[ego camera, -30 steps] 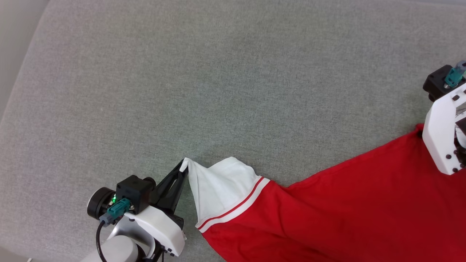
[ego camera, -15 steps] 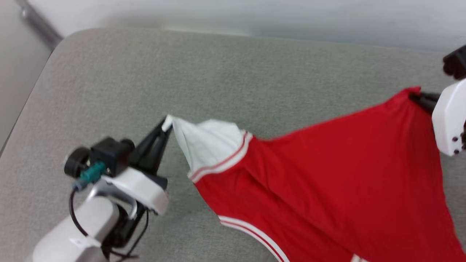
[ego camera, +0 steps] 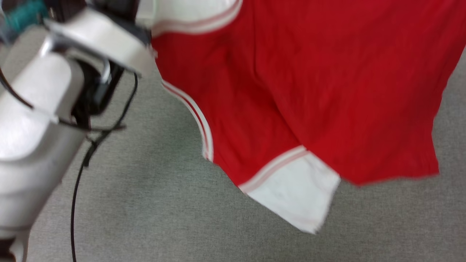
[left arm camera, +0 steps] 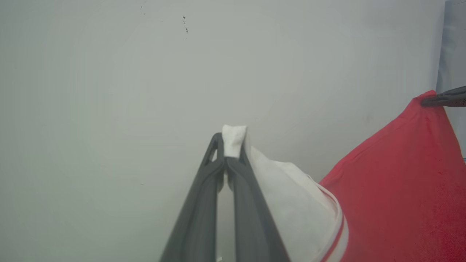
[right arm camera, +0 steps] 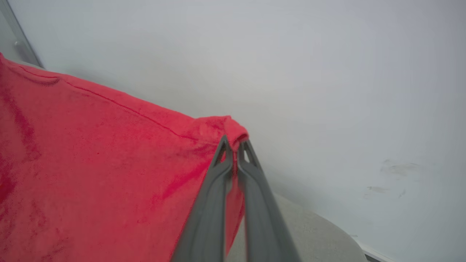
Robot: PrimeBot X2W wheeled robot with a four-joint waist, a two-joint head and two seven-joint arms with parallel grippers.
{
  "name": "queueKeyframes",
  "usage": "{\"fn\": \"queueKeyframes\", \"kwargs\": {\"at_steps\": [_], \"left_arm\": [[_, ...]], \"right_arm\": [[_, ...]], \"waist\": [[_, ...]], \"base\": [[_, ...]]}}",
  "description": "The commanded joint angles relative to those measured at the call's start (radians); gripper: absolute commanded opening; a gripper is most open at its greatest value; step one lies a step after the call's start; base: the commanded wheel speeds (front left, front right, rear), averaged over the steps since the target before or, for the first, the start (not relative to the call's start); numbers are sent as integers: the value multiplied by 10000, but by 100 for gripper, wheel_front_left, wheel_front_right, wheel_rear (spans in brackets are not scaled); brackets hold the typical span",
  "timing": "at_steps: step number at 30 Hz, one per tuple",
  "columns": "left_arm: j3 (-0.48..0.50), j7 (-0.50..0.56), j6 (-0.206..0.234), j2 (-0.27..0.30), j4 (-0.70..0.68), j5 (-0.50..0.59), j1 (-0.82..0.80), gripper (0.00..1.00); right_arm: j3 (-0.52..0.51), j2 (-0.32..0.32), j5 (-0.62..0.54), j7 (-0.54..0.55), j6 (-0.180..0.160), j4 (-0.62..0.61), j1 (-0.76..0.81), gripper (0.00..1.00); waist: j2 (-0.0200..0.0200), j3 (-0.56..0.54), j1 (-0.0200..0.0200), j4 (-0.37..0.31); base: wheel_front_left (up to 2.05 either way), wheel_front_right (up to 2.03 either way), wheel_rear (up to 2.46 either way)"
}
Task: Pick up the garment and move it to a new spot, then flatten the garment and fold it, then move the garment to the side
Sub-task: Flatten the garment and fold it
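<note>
The left hand (left arm camera: 230,154) is pinching shut on the tip of a white sleeve (left arm camera: 291,203), with a small tuft of cloth poking out past its fingertips. The right hand (right arm camera: 235,145) is clamping closed on a bunched red corner of the shirt (right arm camera: 91,163). From the left wrist, the right hand's dark fingers (left arm camera: 444,99) are showing at the far peak of the red cloth. Between the two hands the shirt is hanging in the air, spreading out above the grey padded surface (ego camera: 145,211), with the other white sleeve (ego camera: 295,196) and its striped trim dangling lowest. The pale left forearm (ego camera: 32,127) is reaching up beside it, a black cable (ego camera: 78,171) trailing down. A plain pale wall (left arm camera: 109,91) is standing behind it all.
</note>
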Motion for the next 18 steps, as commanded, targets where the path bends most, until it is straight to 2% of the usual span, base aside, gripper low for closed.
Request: {"fn": "queueKeyframes", "kwargs": {"at_steps": [1, 10, 18], "left_arm": [[21, 100, -159, -170, 286, 117, -738, 0], [63, 385, -1050, -1023, 2304, 573, -4597, 0], [71, 88, -1548, -1487, 4040, 936, -7289, 0]], "right_arm": [[-136, 228, -282, -163, -5, 180, -584, 0], [-365, 1094, -1799, -839, -3, 1487, -3608, 0], [-256, 1577, -2614, -1482, -5, 2787, -6053, 0]], "waist": [[0, 475, 1, -162], [0, 1431, 1, -314], [0, 1864, 1, -289]], "base": [[0, 0, 0], [0, 0, 0], [0, 0, 0]]}}
